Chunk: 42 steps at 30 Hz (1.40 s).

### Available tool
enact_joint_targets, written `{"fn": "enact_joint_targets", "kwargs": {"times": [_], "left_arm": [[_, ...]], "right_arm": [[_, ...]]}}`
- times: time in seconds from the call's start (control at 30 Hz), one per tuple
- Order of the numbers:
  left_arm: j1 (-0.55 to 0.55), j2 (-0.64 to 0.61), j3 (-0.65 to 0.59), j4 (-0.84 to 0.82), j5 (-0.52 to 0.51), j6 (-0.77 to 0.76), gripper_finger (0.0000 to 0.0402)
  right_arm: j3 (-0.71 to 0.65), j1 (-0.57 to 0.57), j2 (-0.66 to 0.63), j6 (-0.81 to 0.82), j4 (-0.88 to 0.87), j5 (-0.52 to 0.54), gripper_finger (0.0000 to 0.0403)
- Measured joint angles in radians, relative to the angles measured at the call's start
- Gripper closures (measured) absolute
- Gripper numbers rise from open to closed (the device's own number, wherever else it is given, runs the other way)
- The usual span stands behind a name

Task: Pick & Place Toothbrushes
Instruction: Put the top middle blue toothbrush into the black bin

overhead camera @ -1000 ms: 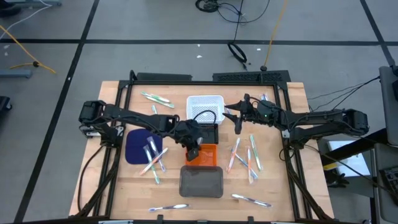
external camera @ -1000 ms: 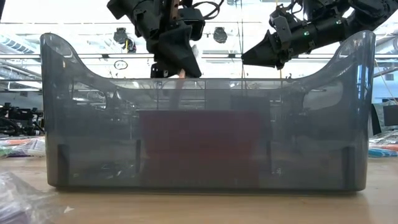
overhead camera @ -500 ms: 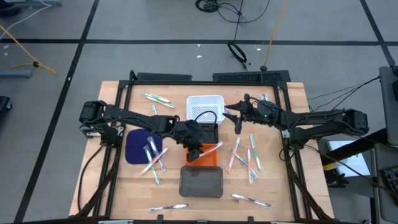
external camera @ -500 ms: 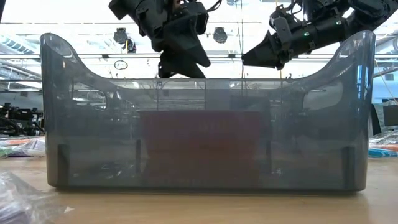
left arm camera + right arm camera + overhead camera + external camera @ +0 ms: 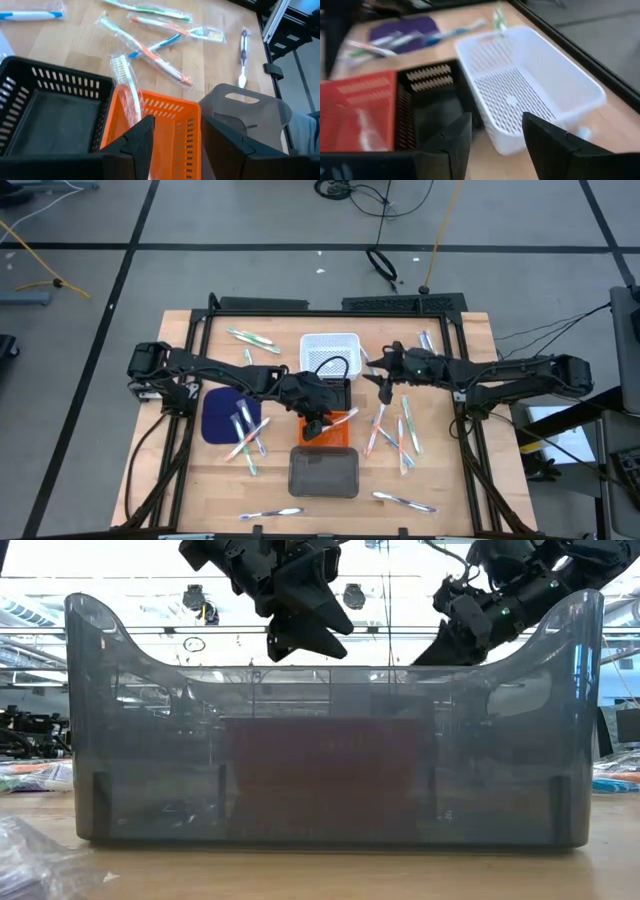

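Observation:
A wrapped toothbrush lies slanting in the orange tray, its bristle end poking out over the tray's rim. My left gripper hangs open just above that tray, with the brush's handle passing below its fingers. My right gripper is open in the air beside the white basket, near its right side, holding nothing. More toothbrushes lie loose on the blue mat and on the wood right of the trays.
A black tray stands between the white basket and the orange tray. A grey tray sits nearer the front edge and fills the low view. Further brushes lie at the far left and along the near edge.
My left gripper has opened and let go of a toothbrush. The brush has dropped into the orange tray, one end resting over the rim. The gripper has tipped up slightly. My right gripper has tipped downward and sunk a little, staying open.

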Motion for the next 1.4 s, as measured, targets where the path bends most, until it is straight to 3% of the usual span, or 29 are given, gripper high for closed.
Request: {"fn": "enact_joint_targets", "kwargs": {"times": [0.17,0.37,0.8,1.2,1.3,1.4], "left_arm": [[0.0,0.0,0.0,0.037,-0.025,0.034,0.0236],[0.001,0.0,0.0,0.067,-0.088,0.078,0.0236],[0.001,-0.001,0.0,0.134,-0.097,0.112,0.0236],[0.001,-0.001,0.0,0.151,-0.098,0.112,0.0236],[0.001,-0.001,0.0,0.151,-0.098,0.112,0.0236],[0.001,-0.001,0.0,0.151,-0.098,0.112,0.0236]], "right_arm": [[0.0,0.008,0.0,0.088,-0.12,0.121,0.0236],[-0.008,0.008,0.002,0.187,-0.208,0.175,0.0236],[-0.11,0.004,0.128,0.304,-0.128,0.203,0.0236],[-0.127,0.004,0.315,0.285,-0.013,0.225,0.0237],[-0.126,-0.002,0.333,0.282,0.005,0.227,0.0253],[-0.126,-0.011,0.333,0.285,0.001,0.227,0.0296]]}}
